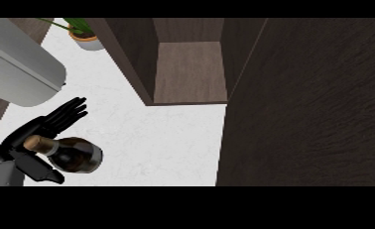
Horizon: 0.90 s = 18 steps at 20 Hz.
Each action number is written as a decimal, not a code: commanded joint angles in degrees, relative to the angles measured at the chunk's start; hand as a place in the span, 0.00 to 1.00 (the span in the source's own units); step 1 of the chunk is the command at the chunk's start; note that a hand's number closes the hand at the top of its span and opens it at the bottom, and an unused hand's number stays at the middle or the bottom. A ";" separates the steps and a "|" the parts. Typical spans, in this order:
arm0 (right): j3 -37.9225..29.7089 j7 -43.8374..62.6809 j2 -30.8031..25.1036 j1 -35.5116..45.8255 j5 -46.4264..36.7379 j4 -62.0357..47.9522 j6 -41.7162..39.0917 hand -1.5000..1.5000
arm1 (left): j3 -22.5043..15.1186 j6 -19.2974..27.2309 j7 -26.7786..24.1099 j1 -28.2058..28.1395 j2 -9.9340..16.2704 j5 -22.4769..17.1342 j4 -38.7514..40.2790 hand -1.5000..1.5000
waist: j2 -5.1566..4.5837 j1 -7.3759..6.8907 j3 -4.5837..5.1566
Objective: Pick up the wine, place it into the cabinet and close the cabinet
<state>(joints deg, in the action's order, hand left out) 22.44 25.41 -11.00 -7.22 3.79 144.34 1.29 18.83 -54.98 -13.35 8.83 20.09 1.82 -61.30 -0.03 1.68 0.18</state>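
- One robot hand (pixel 40 134) is seen at the lower left of the head view, coming in from the left edge on a grey forearm; by its place in the view it is taken to be the left one.
- Its black fingers (pixel 67 111) are stretched up and to the right, while the thumb (pixel 42 169) is set below the bottle, so that the hand is open around it.
- A wine bottle (pixel 75 154) is seen at that open robot hand, not yet held: dark and rounded, with a tan cork end by the palm and the wide body to the right.
- The bottle is seen against the white counter (pixel 168 139); whether it touches the surface cannot be told.
- The bottle is outside the cabinet, well apart from the opening and to its lower left.
- A wide dark wooden door (pixel 307 124) is seen filling the right side of the view, standing open.
- Farther up, the open cabinet (pixel 135 59) is seen, with dark walls and a lighter wooden shelf (pixel 189 72) inside.
- A large grey rounded object (pixel 29 74) is seen at the left edge, above the robot hand.
- At the far top left, a potted plant (pixel 84 37) is set on the counter, just beside the cabinet wall.
- No second robot hand is seen.
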 commanded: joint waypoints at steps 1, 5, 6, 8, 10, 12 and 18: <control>-0.76 5.18 -1.62 -3.51 3.36 13.62 0.22 0.00 | -1.75 -3.36 -11.10 -1.43 1.72 3.80 4.59 0.00 | 0.04 0.12 0.04; -1.51 5.54 -0.90 -1.25 3.64 11.96 0.91 0.00 | -5.51 0.49 -15.15 -0.98 0.22 6.83 6.36 0.00 | -0.02 -0.12 0.05; 0.31 5.41 -0.61 -2.26 2.81 12.93 1.13 0.00 | -6.11 0.88 -17.09 -2.35 0.79 7.75 7.51 0.00 | 0.06 0.26 0.11; -2.44 5.67 -1.56 -1.84 4.20 12.92 0.67 0.00 | -7.06 0.99 -16.82 -1.61 0.58 6.94 8.32 0.00 | 0.05 -0.06 0.00; 0.43 5.42 -1.27 -3.29 1.63 13.31 0.98 0.00 | -6.92 1.67 -15.86 -1.92 -0.38 5.05 9.22 0.00 | 0.22 -0.10 -0.04; 0.68 6.41 -0.48 -1.77 2.56 13.69 2.02 0.00 | -6.98 2.89 -15.97 -0.76 -1.09 4.45 12.55 0.00 | 0.15 0.49 0.05; -2.01 5.09 -1.55 -0.12 3.15 9.86 1.10 0.00 | -7.64 1.57 -17.61 -1.02 -0.77 1.57 16.49 0.00 | -0.01 -0.08 0.00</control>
<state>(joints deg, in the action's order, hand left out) 22.30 26.09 -10.96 -5.62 3.72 144.12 2.47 12.41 -47.69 -24.49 8.63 21.49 3.86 -49.47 0.38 1.71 -0.49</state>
